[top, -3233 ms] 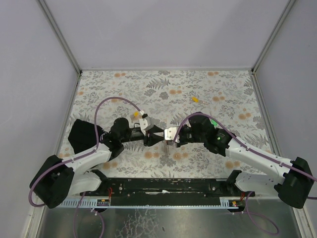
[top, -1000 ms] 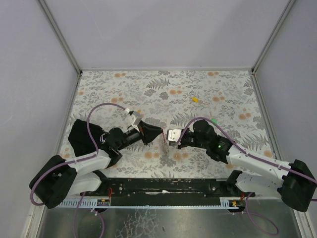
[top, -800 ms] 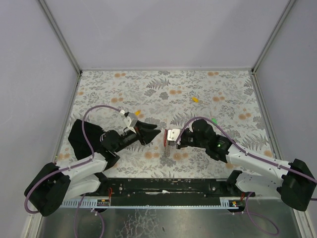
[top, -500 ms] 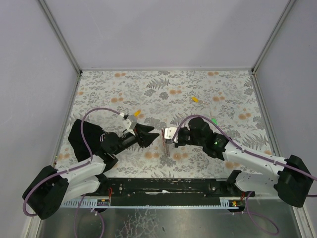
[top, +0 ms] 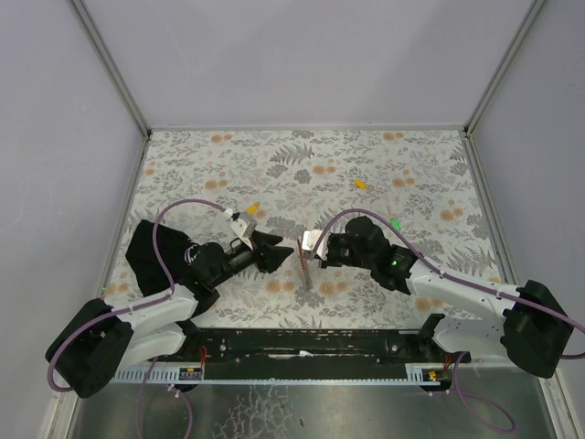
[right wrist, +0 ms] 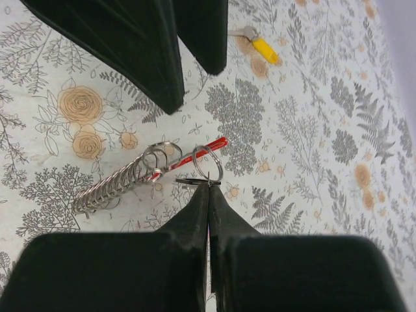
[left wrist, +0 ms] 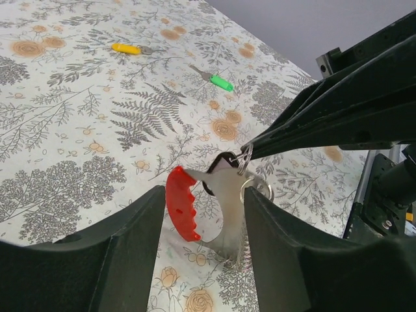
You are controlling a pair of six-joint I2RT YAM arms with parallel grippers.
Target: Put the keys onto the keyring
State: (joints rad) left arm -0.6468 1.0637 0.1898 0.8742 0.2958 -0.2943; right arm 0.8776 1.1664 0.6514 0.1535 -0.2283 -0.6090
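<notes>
Grey walls close in a floral-clothed table (top: 183, 165). From above, my left tool (top: 279, 249) and right tool (top: 307, 245) nearly meet mid-table with the keyring (top: 304, 267) between them. A yellow key (top: 360, 183), orange key (top: 253, 208) and green key (top: 395, 222) lie scattered well apart.

At the left wrist, my left tool gapes wide and holds nothing, its fingers either side of the red loop (left wrist: 179, 211).

At the right wrist, my right tool is pinched fully closed on the keyring's small wire ring (right wrist: 208, 170), with a coil spring (right wrist: 110, 188) trailing from it. That pinch is thin. If my left fingers nudge the loop while closing, I judge the ring could twist free and drop.
</notes>
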